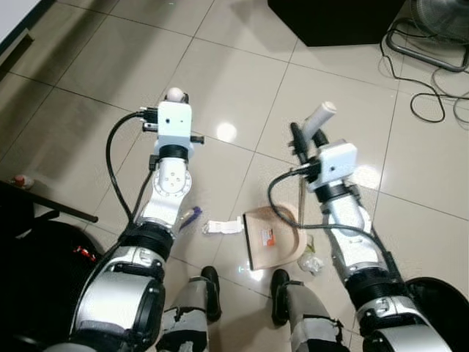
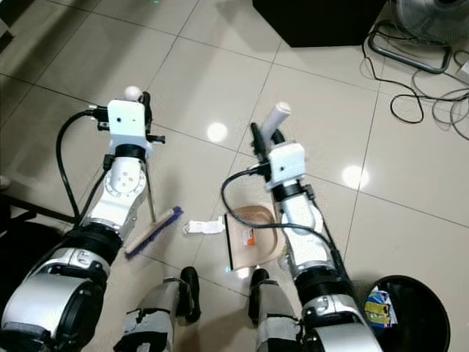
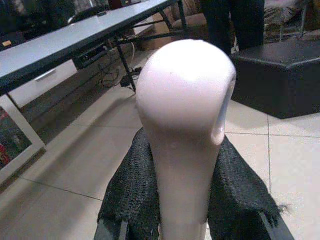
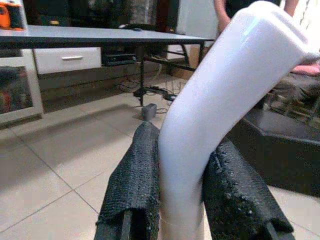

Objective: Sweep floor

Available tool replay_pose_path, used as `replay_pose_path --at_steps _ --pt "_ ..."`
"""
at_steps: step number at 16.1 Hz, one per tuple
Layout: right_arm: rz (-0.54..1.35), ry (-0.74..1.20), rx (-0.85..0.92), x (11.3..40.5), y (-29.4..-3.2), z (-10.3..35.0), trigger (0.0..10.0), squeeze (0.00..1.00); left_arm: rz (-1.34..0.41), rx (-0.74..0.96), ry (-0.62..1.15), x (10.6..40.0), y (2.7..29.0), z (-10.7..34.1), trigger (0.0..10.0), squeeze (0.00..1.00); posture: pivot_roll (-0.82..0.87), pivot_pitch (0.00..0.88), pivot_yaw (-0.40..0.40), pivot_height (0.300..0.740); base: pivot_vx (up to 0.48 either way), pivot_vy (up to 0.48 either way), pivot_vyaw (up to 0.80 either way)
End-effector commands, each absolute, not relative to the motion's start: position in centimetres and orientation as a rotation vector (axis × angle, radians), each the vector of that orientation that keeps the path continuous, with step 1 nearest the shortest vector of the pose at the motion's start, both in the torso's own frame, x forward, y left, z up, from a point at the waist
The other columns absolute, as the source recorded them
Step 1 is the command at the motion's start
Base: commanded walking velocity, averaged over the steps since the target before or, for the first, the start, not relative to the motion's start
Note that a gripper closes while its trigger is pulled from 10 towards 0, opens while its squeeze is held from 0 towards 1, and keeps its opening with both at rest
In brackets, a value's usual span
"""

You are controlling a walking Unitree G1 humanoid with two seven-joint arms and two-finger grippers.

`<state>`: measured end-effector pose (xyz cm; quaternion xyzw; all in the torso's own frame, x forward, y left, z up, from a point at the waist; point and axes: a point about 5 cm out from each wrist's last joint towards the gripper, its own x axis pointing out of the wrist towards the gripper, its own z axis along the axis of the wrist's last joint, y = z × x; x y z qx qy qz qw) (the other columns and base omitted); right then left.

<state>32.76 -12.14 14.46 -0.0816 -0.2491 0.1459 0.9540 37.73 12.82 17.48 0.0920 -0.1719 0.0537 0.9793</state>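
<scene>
Sweeping in hand: left hand point(image 3: 182, 220) clamps the pale-handled purple-bristled broom point(image 2: 152, 232), right hand point(image 4: 182, 210) clamps the tan long-handled plastic dustpan point(image 1: 272, 238); next, brush the white paper scrap point(image 2: 203, 226) panward.

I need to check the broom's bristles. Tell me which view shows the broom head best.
The right eye view: the broom head lies plain on the tiles beside the left arm. In the left eye view that arm hides most of it. The left wrist view shows the broom's handle top clamped in the left end effector.

The crumpled paper point(image 2: 203, 226) lies on the floor point(image 2: 205, 81) between brush head point(image 2: 153, 232) and dustpan point(image 2: 249, 237).
</scene>
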Motion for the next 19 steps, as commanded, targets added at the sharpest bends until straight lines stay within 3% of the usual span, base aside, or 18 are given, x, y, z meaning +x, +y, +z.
replay_pose_path --at_steps 1,3,9,14,16,19 --pt "0.307 -0.518 -0.181 32.2 -12.1 14.1 10.0 0.00 0.121 0.182 -0.311 37.5 12.8 16.4 10.0 0.00 0.10 0.420 0.056 0.740 0.000 0.000 0.00" --pt "0.272 -0.578 -0.221 32.4 -13.9 15.7 10.0 0.00 0.101 0.184 -0.309 37.5 12.3 16.2 10.0 0.00 0.07 0.435 0.064 0.740 0.000 0.000 0.00" --pt "0.223 -0.668 -0.168 31.9 -16.1 18.3 10.0 0.00 0.093 0.175 -0.295 37.7 12.3 15.9 10.0 0.00 0.04 0.420 0.078 0.740 0.000 0.000 0.00" --pt "0.179 -0.614 -0.292 32.4 -19.0 17.5 10.0 0.00 0.073 0.179 -0.293 37.9 12.0 16.1 10.0 0.00 0.07 0.413 0.089 0.740 0.000 0.000 0.00" --pt "0.176 -0.586 -0.307 32.7 -18.9 17.0 10.0 0.00 0.072 0.183 -0.297 37.9 12.1 16.2 10.0 0.00 0.09 0.409 0.085 0.740 0.000 0.000 0.00" --pt "0.227 -0.534 -0.255 33.7 -16.5 15.9 10.0 0.00 0.077 0.190 -0.303 38.0 12.5 16.4 10.0 0.00 0.11 0.413 0.080 0.740 0.000 0.000 0.00"
